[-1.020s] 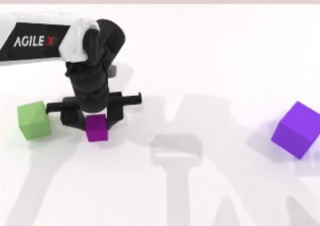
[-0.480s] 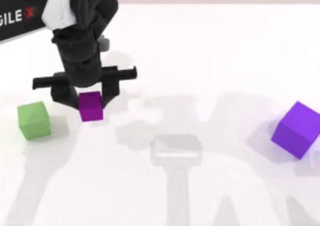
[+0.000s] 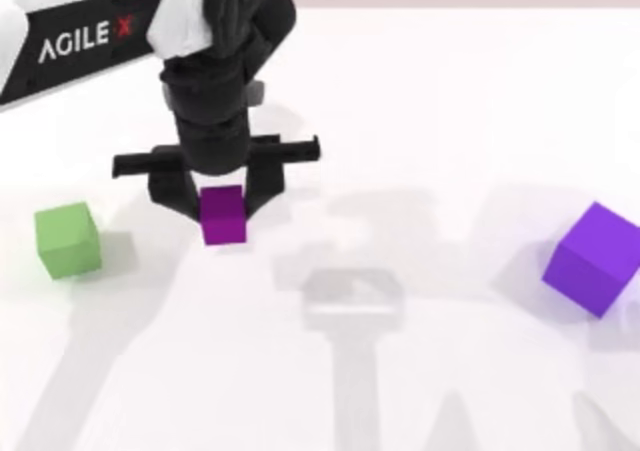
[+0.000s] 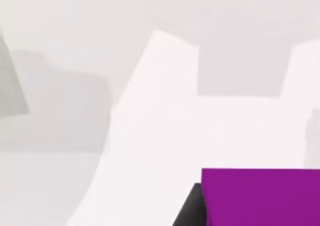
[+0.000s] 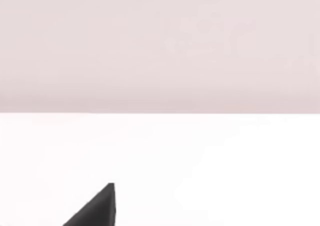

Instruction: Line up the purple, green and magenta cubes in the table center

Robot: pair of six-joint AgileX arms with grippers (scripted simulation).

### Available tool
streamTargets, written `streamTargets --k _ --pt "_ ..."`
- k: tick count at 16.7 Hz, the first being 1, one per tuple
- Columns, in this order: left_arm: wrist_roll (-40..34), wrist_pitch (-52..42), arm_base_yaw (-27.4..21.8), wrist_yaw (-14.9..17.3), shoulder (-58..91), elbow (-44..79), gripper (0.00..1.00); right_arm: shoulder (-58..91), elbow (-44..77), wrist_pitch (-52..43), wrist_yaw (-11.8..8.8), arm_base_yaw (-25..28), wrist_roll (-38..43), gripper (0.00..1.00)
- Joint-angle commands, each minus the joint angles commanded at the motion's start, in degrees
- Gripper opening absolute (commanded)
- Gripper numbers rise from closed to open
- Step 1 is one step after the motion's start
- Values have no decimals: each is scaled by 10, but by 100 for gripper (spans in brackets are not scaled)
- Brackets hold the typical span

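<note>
My left gripper [image 3: 221,205] is shut on the small magenta cube [image 3: 222,217] and holds it above the table, left of the table center [image 3: 350,271]. In the left wrist view the magenta cube [image 4: 260,198] fills the corner beside one dark fingertip [image 4: 192,211]. The green cube [image 3: 67,239] rests on the table at the far left, apart from the gripper. The larger purple cube [image 3: 597,258] sits turned at the far right edge. My right gripper [image 5: 100,211] is outside the top view, over bare white table.
The white tabletop [image 3: 420,121] carries only grey shadows of the arms around the middle. A pale back wall [image 5: 160,45] rises beyond the table's far edge.
The left gripper lifted the magenta cube off the table beside the green cube, then carried it to the right. Green and purple cubes have stayed put.
</note>
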Motion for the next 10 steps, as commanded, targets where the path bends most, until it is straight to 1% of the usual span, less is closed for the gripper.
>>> streamTargets --k 7,10 --pt "-152 -122 -188 -2 138 275 0 0 0 0 0 0 0 100" --pt "-198 -155 -246 -3 174 342 0 0 0 0 0 0 0 100"
